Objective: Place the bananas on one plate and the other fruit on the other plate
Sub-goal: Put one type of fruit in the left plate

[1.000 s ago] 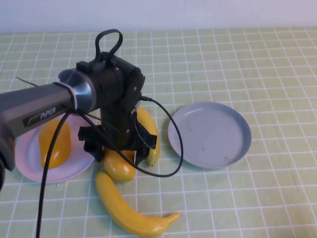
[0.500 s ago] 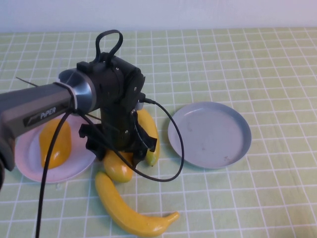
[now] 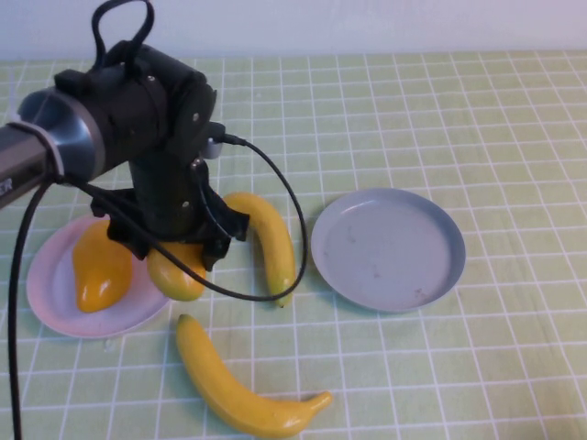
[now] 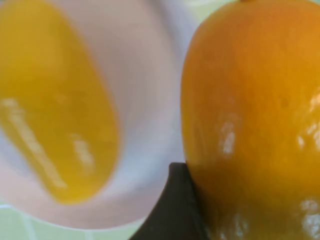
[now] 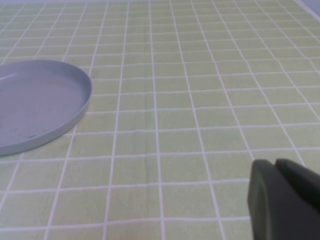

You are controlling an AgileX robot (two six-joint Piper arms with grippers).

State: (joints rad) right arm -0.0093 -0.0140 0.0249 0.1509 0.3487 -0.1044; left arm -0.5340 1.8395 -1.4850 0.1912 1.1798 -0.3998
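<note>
My left gripper (image 3: 174,261) is shut on an orange-yellow mango (image 3: 176,272), holding it at the near right edge of the pale pink plate (image 3: 46,302). In the left wrist view the held mango (image 4: 250,115) fills one side, beside the pink plate (image 4: 150,95). A second mango (image 3: 101,266) lies on the pink plate and also shows in the left wrist view (image 4: 55,105). One banana (image 3: 271,243) lies between the plates. Another banana (image 3: 238,394) lies near the front edge. The grey-blue plate (image 3: 387,247) holds nothing. My right gripper (image 5: 282,197) is shut and empty, over bare cloth beside the grey-blue plate (image 5: 35,105).
A green checked cloth (image 3: 477,119) covers the table. The left arm's black cable (image 3: 293,211) loops over the middle banana. The right arm is out of the high view.
My left gripper has moved left with the mango, away from the bananas and up to the pink plate's edge. The bananas and both plates have not moved.
</note>
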